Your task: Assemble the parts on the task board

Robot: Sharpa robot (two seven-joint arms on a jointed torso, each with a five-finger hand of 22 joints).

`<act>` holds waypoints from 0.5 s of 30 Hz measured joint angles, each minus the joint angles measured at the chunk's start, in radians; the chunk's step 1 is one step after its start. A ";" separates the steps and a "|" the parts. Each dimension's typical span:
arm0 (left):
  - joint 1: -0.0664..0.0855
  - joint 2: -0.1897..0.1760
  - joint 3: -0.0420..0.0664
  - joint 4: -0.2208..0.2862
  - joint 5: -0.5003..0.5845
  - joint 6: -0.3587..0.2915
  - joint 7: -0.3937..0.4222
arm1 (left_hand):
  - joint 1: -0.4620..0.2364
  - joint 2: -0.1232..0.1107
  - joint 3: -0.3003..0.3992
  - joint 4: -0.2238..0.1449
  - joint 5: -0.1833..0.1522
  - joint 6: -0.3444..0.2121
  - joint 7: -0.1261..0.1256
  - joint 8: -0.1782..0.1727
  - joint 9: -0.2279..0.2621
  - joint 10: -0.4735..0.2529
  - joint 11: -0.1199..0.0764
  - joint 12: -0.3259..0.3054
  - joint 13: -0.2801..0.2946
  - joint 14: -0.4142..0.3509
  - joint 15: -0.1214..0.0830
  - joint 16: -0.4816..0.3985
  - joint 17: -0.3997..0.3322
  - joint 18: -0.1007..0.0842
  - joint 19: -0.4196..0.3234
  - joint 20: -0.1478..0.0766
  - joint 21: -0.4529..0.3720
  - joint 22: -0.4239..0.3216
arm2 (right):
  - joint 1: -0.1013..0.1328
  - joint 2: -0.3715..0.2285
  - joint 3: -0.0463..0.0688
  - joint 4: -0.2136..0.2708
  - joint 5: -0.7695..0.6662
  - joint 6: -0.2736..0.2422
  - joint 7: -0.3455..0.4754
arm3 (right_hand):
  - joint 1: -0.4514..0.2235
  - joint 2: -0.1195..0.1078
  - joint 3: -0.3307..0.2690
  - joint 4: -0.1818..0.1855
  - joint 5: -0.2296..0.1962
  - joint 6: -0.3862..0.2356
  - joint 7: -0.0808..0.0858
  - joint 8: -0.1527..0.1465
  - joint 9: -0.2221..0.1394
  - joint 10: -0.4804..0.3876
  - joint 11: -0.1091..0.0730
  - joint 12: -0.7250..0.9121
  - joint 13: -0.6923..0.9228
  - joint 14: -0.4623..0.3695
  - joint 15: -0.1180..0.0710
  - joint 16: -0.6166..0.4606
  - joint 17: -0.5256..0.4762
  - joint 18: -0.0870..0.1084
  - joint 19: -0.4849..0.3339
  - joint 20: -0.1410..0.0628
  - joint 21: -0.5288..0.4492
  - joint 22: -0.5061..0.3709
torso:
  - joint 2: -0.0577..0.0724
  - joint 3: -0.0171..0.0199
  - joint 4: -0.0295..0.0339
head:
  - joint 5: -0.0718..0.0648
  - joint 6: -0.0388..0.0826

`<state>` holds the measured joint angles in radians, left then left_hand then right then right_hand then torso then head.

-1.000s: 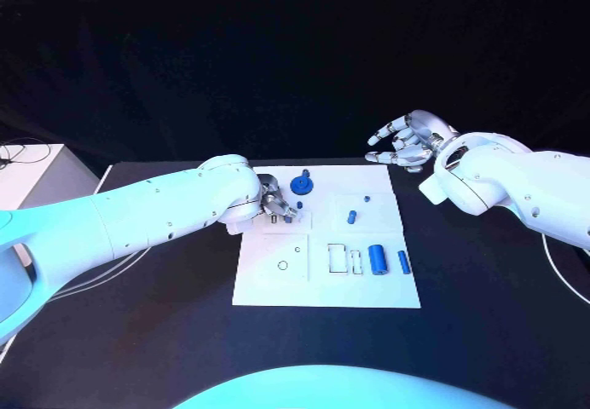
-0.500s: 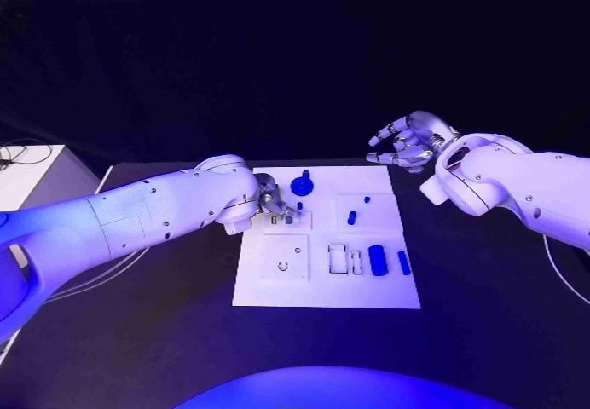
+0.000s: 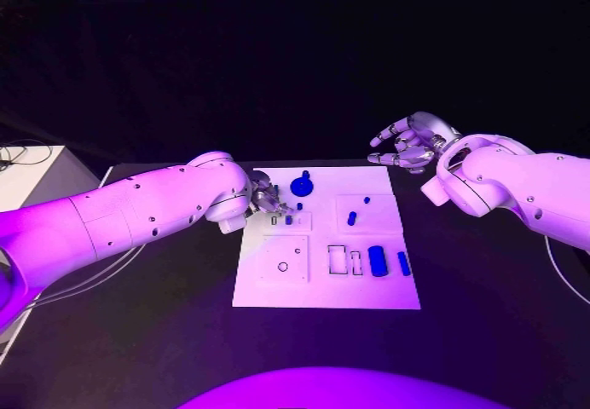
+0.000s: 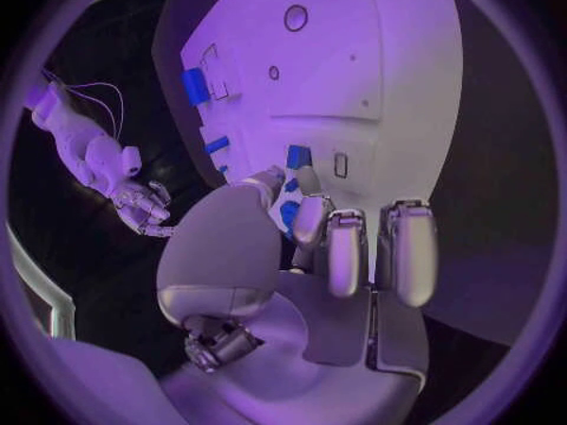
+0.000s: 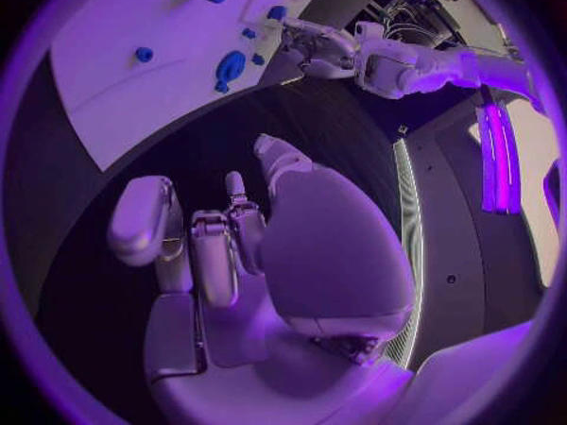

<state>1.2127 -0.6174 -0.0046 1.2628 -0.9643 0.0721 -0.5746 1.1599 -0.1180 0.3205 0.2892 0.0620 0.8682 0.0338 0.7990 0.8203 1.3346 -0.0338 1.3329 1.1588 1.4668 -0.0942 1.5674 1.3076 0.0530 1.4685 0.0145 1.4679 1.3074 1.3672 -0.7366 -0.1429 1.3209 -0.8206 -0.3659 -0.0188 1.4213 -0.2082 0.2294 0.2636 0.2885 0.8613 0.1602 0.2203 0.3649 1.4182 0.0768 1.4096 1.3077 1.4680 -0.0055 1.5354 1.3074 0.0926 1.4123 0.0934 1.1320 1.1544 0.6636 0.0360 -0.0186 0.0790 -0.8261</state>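
Note:
The white task board (image 3: 326,285) lies mid-table. A round blue knob part (image 3: 303,185) stands near its far edge, small blue parts (image 3: 352,218) lie mid-board, and a blue cylinder (image 3: 378,260) lies beside a thin blue bar (image 3: 403,262). My left hand (image 3: 272,201) hovers low over the board's far left corner. Its thumb and fingertips (image 4: 310,181) close in by a small blue part (image 4: 299,156); whether they pinch it is hidden. My right hand (image 3: 411,143) hangs above the far right corner, fingers apart, holding nothing.
Outlined slots (image 3: 337,259) and a round hole (image 3: 283,266) mark the board's near half. Black table (image 3: 492,290) surrounds the board. A white box (image 3: 31,175) stands at the far left edge.
My left arm has drawn slightly back toward the left, and the hand has barely moved. The right hand and the parts have not moved.

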 measured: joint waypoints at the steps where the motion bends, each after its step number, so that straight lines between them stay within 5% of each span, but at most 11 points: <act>1: 0.000 -0.002 0.001 0.000 0.008 -0.001 0.004 | 0.010 0.002 0.010 0.000 0.000 0.000 0.000 0.000 -0.001 -0.003 0.003 0.000 -0.001 0.000 0.000 0.000 0.000 0.000 -0.001 0.001 -0.003 0.000 | 0.000 0.000 0.000 0.000 0.000 0.000 0.000 | 0.000 0.000 0.000 0.000 0.000 0.000 0.000 0.000 0.000 0.000 0.000 0.000 0.000 0.000 0.000 0.000 0.000 0.000 0.000 0.000 0.000 0.000 | 0.000 0.0000 0.0002 | 0.000 0.000; 15: 0.000 -0.001 0.003 -0.006 0.067 0.001 0.029 | 0.106 -0.046 0.192 -0.014 0.000 -0.010 -0.003 0.000 -0.014 -0.007 0.000 0.000 -0.007 0.000 0.000 0.000 0.000 0.000 -0.004 0.004 -0.007 0.000 | 0.000 0.000 0.000 0.000 -0.001 0.000 -0.001 | 0.000 0.000 0.000 0.000 0.000 0.000 0.000 0.000 0.001 0.000 0.000 0.000 0.000 0.000 0.000 0.000 0.000 0.000 0.000 0.000 0.000 0.001 | 0.001 0.0000 -0.0004 | 0.002 -0.002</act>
<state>1.2123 -0.6181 -0.0013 1.2572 -0.8978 0.0735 -0.5452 1.2664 -0.1638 0.5130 0.2755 0.0620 0.8578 0.0305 0.7990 0.8063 1.3275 -0.0339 1.3328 1.1514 1.4667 -0.0942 1.5674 1.3076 0.0530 1.4649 0.0181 1.4607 1.3074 1.3672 -0.7370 -0.1430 1.3212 -0.8216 -0.3659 -0.0193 1.4213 -0.2082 0.2293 0.2636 0.2885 0.8613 0.1603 0.2203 0.3657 1.4182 0.0769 1.4097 1.3075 1.4680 -0.0055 1.5354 1.3074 0.0926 1.4123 0.0934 1.1321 1.1557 0.6644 0.0360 -0.0190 0.0815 -0.8283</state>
